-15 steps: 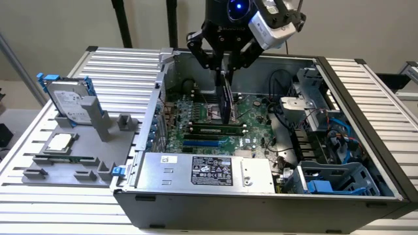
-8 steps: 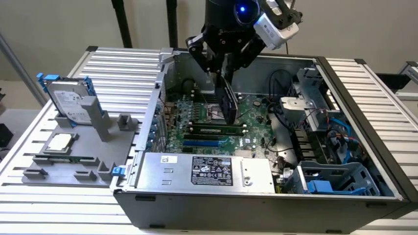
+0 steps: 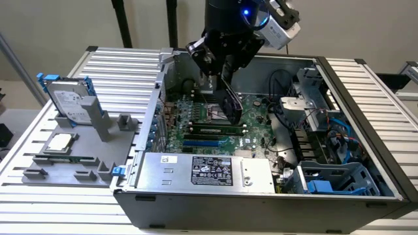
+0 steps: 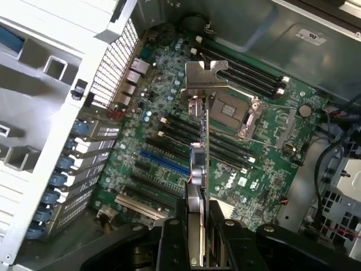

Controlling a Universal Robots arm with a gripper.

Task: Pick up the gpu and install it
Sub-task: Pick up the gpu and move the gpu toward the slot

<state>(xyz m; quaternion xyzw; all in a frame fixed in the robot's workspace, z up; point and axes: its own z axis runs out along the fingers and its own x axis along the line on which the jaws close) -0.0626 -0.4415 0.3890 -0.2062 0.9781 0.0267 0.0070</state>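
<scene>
My gripper [image 3: 219, 81] hangs inside the open computer case [image 3: 261, 196], above the green motherboard [image 3: 251, 125]. It is shut on the gpu [image 3: 230, 104], which hangs upright and edge-on from the fingers, its black cooler side showing. In the wrist view the gpu [image 4: 198, 169] runs away from my gripper [image 4: 197, 231] as a thin edge, ending in its silver metal bracket [image 4: 206, 79]. The card floats above the motherboard [image 4: 265, 169], near the blue slot [image 4: 163, 161] and the black slots beside it, not touching them.
A silver hard drive with blue rails [image 3: 70, 100] stands on the grey fixture [image 3: 85, 169] at the exterior view's left, with a processor chip [image 3: 58, 143] and a memory stick [image 3: 65, 159]. The power supply [image 3: 202, 171], drive cage [image 3: 333, 178] and cables [image 3: 287, 122] crowd the case.
</scene>
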